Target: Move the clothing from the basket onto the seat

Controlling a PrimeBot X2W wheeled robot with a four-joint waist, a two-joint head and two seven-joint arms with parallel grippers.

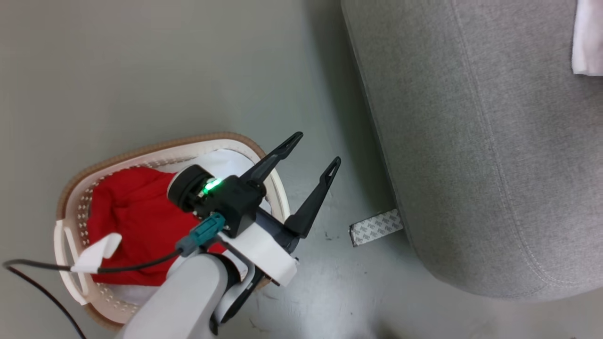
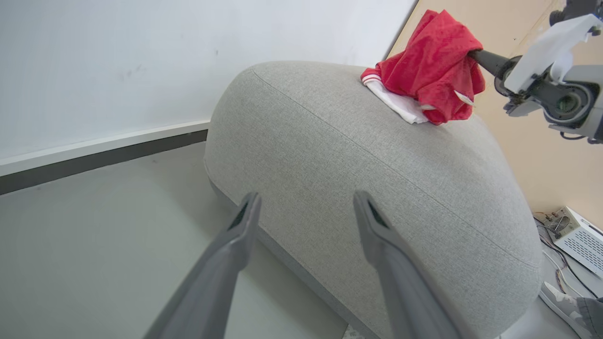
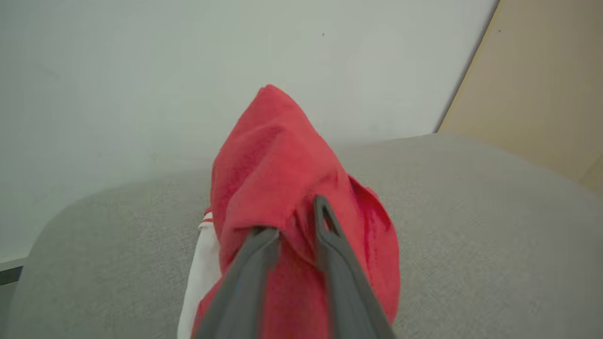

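Note:
The cream basket (image 1: 155, 148) with a brown rim stands on the floor at the lower left and holds red and white clothing. My left gripper (image 1: 316, 149) hovers open over the basket's right rim with nothing between its fingers, pointing toward the grey seat (image 1: 471, 141). In the left wrist view that gripper (image 2: 306, 197) faces the seat (image 2: 330, 155), where a second red garment (image 2: 433, 61) with white trim rests on top. My right gripper (image 3: 294, 219) has this garment (image 3: 273, 155) bunched between its nearly closed fingers, just above the seat (image 3: 471, 226).
A grey patterned strip (image 1: 375, 227) lies on the floor at the seat's base. A black cable (image 1: 37, 268) trails at the lower left. Beside the seat sit a white vented box (image 2: 579, 240) with wires and a person's shoe (image 2: 560, 301). Pale wall behind.

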